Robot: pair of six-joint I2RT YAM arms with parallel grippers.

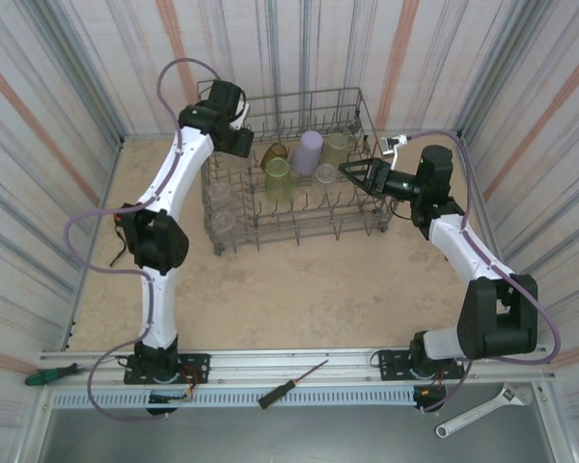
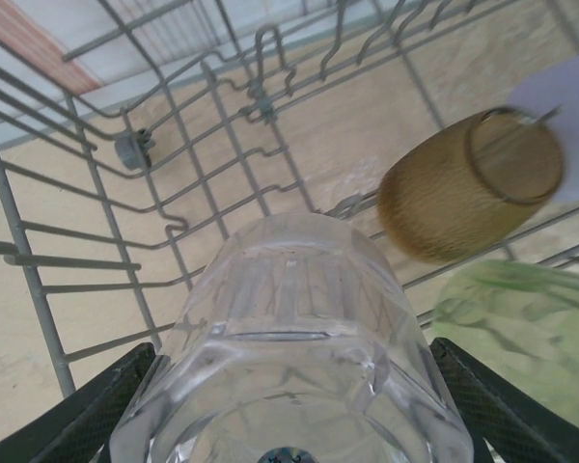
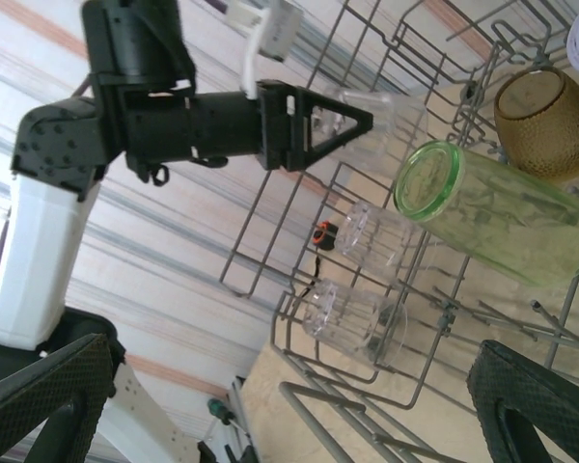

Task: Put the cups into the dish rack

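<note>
While the left gripper (image 2: 291, 436) grips a clear ribbed plastic tumbler (image 2: 289, 318) over the far-left of the large grey wire dish rack (image 1: 299, 226), the right gripper (image 1: 359, 176) hangs wide open and empty at the rack's right side. An amber-brown cup (image 1: 273, 152), a lilac cup (image 1: 310, 149) and a yellow-green cup (image 1: 278, 180) lie inside.

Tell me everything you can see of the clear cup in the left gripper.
The clear cup is a small see-through tumbler, plastic by its look, with ribbed, faceted walls. It is clamped between the left gripper's two dark fingers, lengthwise away from the wrist. It hangs over the dish rack's wires near the far left corner, apart from the amber cup beside it. Whether it touches the wires is unclear.
</note>
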